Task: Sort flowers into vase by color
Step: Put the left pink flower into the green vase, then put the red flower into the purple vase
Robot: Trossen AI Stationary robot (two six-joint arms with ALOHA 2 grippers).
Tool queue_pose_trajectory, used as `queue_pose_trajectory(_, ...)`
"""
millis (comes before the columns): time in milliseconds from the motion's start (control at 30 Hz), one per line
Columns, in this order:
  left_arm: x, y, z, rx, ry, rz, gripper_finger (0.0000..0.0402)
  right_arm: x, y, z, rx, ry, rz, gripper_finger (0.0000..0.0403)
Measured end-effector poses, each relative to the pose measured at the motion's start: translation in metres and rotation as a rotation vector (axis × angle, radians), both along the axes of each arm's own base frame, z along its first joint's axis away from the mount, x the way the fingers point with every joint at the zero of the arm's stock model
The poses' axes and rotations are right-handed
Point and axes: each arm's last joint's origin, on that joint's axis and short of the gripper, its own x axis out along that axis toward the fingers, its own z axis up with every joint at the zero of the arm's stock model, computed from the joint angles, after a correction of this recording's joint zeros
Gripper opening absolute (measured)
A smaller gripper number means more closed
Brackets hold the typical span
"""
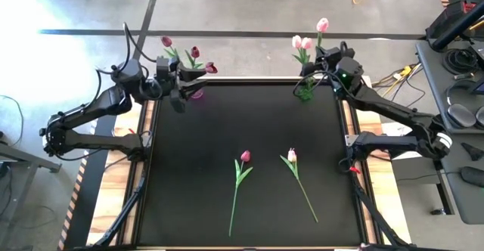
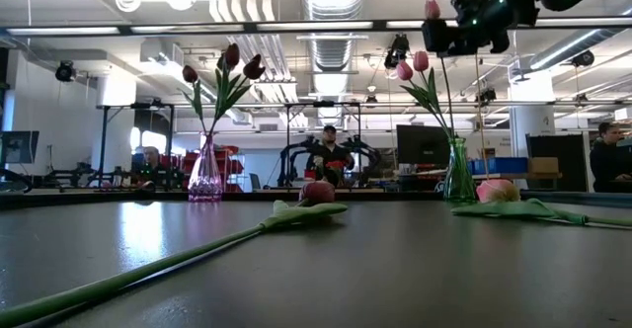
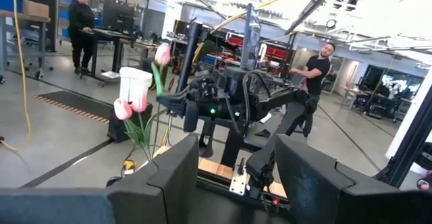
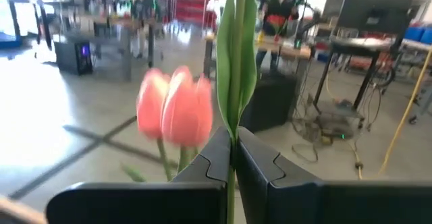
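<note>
A pink glass vase point(image 1: 195, 94) point(image 2: 205, 175) at the table's far left corner holds three dark magenta tulips point(image 1: 194, 52) point(image 2: 229, 61). A green glass vase point(image 1: 305, 92) point(image 2: 457, 175) at the far right holds two pale pink tulips point(image 1: 301, 43) point(image 4: 174, 110). My right gripper point(image 1: 324, 53) point(image 4: 233, 153) hovers above the green vase, shut on a third pale pink tulip point(image 1: 323, 24) point(image 2: 432, 9). My left gripper point(image 1: 180, 92) point(image 3: 233, 163) is open beside the pink vase and touches nothing. One magenta tulip point(image 1: 244, 157) point(image 2: 316, 192) and one pale tulip point(image 1: 292, 156) point(image 2: 499, 190) lie flat on the table. My right gripper pinches the pale tulip's green stem and leaves point(image 4: 235, 109) between its two fingers, some way below the head. The fingers come about level from the table's right, across the stem. The tulip stands upright and clear of the table, its stem point(image 2: 449, 91) running down toward the green vase's mouth.
The black table mat point(image 1: 197, 175) is bare around the two lying tulips. Wooden table edges point(image 1: 363, 130) flank it. People stand and sit at desks in the room beyond the far edge point(image 2: 331, 160). Equipment and cables lie to the right of the table point(image 1: 454, 54).
</note>
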Motion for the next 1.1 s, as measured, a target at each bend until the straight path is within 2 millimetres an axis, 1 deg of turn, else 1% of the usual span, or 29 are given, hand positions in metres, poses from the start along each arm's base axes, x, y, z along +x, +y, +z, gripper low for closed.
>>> queue_pose_trajectory(100, 0.000, 0.000, -0.001, -0.002, 0.005, 0.001, 0.0180, 0.003, -0.002, -0.007, 0.029, 0.011, 0.000, 0.0009)
queue_pose_trajectory(300, 0.000, 0.000, -0.003, -0.011, 0.033, 0.010, 0.0180, 0.003, -0.003, -0.007, 0.032, -0.011, -0.004, 0.0012)
queue_pose_trajectory(367, 0.000, 0.000, -0.004, -0.011, 0.037, 0.010, 0.0180, 0.002, -0.003, -0.006, 0.036, -0.030, -0.047, 0.0018)
queue_pose_trajectory(433, 0.000, 0.000, -0.004, -0.012, 0.037, 0.010, 0.0180, 0.000, -0.004, -0.008, 0.045, -0.021, -0.108, 0.0029)
queue_pose_trajectory(500, 0.000, 0.000, -0.004, -0.012, 0.037, 0.010, 0.0180, -0.001, -0.004, -0.010, 0.061, -0.013, -0.131, 0.0043)
queue_pose_trajectory(833, 0.000, 0.000, -0.007, -0.007, 0.075, 0.011, 0.0180, -0.002, -0.001, -0.021, 0.178, -0.057, -0.142, 0.0124)
queue_pose_trajectory(933, 0.000, 0.000, -0.011, -0.019, 0.107, 0.010, 0.0180, 0.000, 0.004, -0.015, 0.182, -0.081, -0.124, 0.0144)
queue_pose_trajectory(1033, 0.000, 0.000, -0.014, -0.020, 0.138, 0.010, 0.0180, 0.002, 0.011, -0.001, 0.182, -0.097, -0.094, 0.0162)
queue_pose_trajectory(1100, 0.000, 0.000, -0.016, -0.022, 0.164, 0.009, 0.0179, 0.003, 0.018, 0.011, 0.195, -0.088, -0.039, 0.0172)
